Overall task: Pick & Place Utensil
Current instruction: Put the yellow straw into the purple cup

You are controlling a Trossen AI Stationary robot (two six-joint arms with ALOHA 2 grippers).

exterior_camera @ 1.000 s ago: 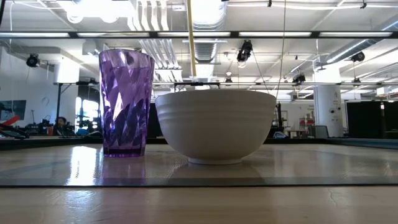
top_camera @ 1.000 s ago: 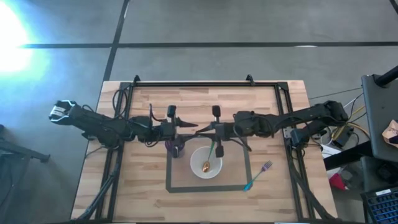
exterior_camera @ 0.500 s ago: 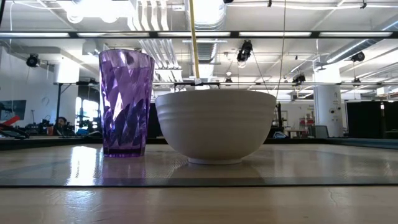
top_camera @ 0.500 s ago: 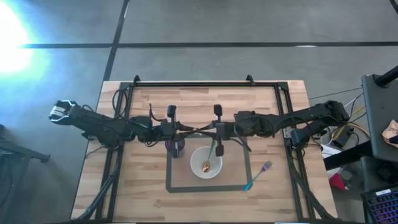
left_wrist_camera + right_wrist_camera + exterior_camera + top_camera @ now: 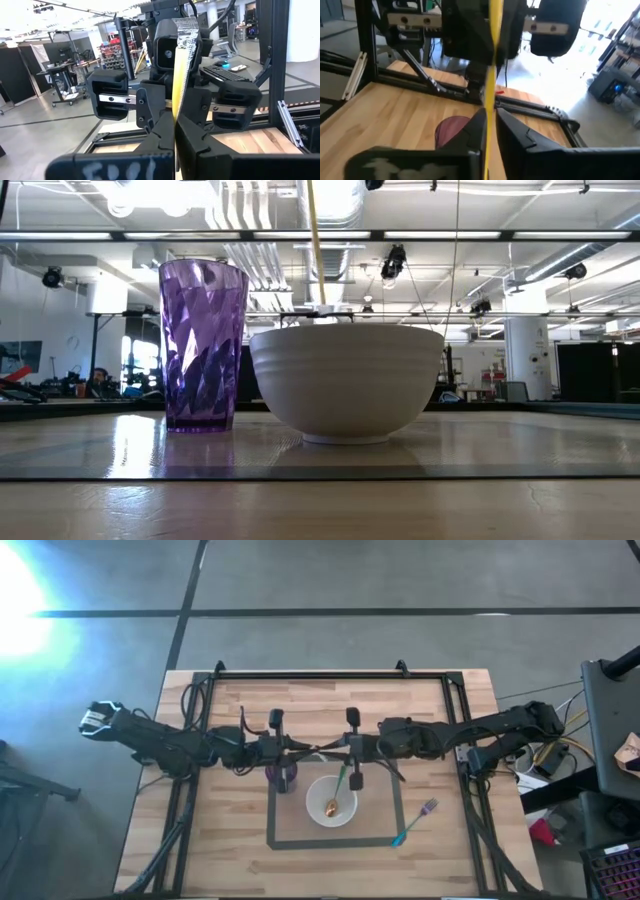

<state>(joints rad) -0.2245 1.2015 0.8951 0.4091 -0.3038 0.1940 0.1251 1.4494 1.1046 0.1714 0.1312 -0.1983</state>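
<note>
A yellow-handled utensil (image 5: 175, 95) with a silvery head (image 5: 187, 31) stands upright above the table's middle, head up. In the low view its handle (image 5: 316, 240) comes down behind the white bowl (image 5: 346, 380). My left gripper (image 5: 312, 749) and my right gripper (image 5: 330, 749) face each other level, both closed on that handle. The purple cup (image 5: 283, 778) stands just left of the bowl (image 5: 318, 817). My left gripper pinches the yellow handle (image 5: 174, 117) between its two fingers, below the silvery head. The fingers come level from the table's left and lie across the handle. The utensil stands upright, clear of the table. My right gripper has the same handle (image 5: 489, 117) between its two fingers, coming level from the table's right, across it. A thin gap seems to show beside one finger (image 5: 506, 125). The handle runs up past the fingers.
In the bowl lies a gold spoon (image 5: 331, 807), its green handle (image 5: 342, 778) leaning on the rim. A teal-handled fork (image 5: 414, 824) lies on the wood right of the black tape square (image 5: 272, 830). A black frame (image 5: 330, 675) edges the table.
My left gripper has shut on the yellow handle; a second ago its fingers stood apart around it. In the low view the handle has shifted slightly to the right and tipped a little. Both arms have otherwise stayed in place.
</note>
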